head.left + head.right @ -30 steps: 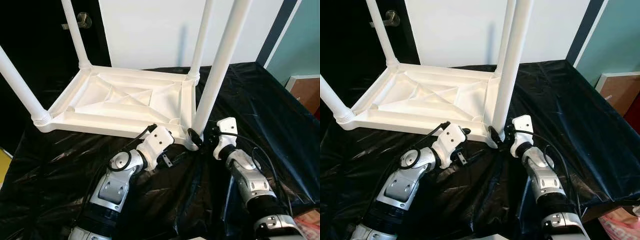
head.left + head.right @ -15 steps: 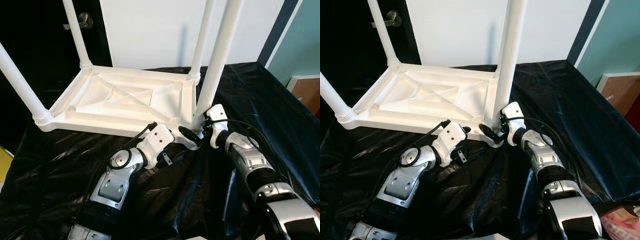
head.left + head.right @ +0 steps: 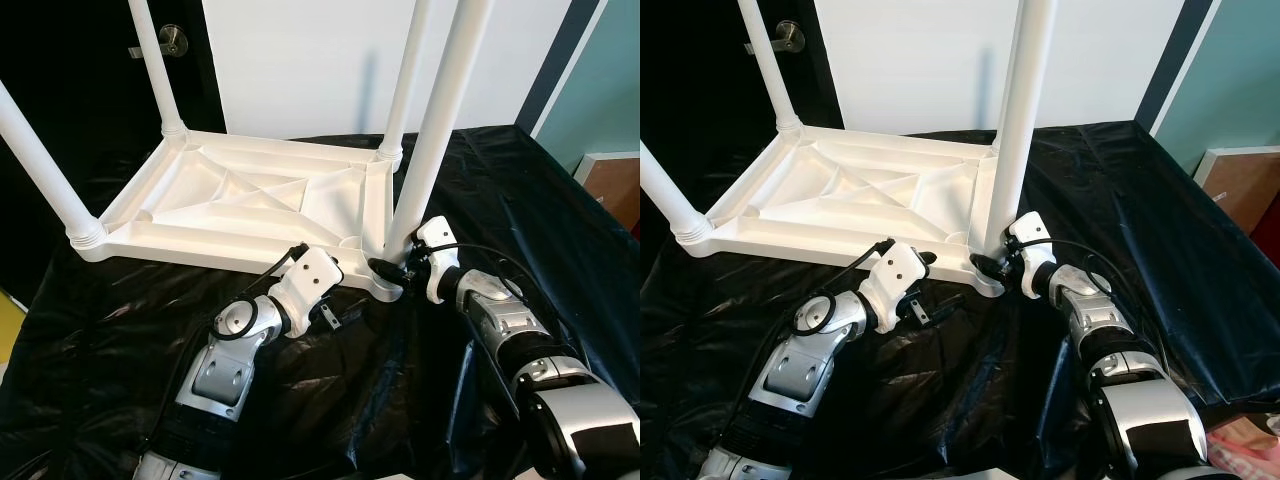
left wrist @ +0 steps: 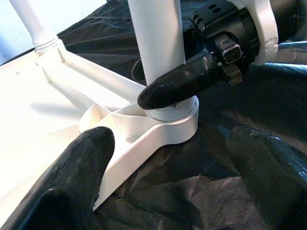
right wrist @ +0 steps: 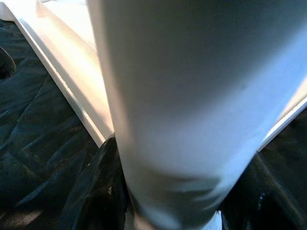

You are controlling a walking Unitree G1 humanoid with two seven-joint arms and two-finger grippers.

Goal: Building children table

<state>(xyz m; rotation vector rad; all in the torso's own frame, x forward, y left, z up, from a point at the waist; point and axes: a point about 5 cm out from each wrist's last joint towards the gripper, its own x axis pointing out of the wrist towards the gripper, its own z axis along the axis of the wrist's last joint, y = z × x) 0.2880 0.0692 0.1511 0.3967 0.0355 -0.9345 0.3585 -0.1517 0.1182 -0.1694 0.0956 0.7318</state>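
Closest to the robot is a black plastic sheet [image 3: 120,340], all crinkly, spread over the top where the work goes on. Both silver arms reach out over it.

The left gripper [image 3: 345,272] is by the near edge of the table top [image 3: 250,205], close to the near right corner. Its two black fingers [image 4: 72,177] are spread wide apart and hold nothing. One finger is at the edge of the white corner and the other is over the black sheet.

The right gripper [image 3: 392,268] is at that same corner. Its fingers [image 4: 180,84] sit on both sides of the bottom of the near right leg [image 3: 435,130], just above the round socket [image 4: 175,122] the leg stands in. The leg is right between them, very close, but I cannot tell if they are squeezing it tight.

The white table lies upside down on the black sheet, flat side down, with ribs crossing inside it. Four round white legs stick straight up from its corners. The near left leg [image 3: 40,170] is at the left edge. The two far legs [image 3: 155,70] [image 3: 405,85] are behind.

Past the table is a white wall [image 3: 300,60]. To its left is a dark door with a shiny handle [image 3: 172,40].
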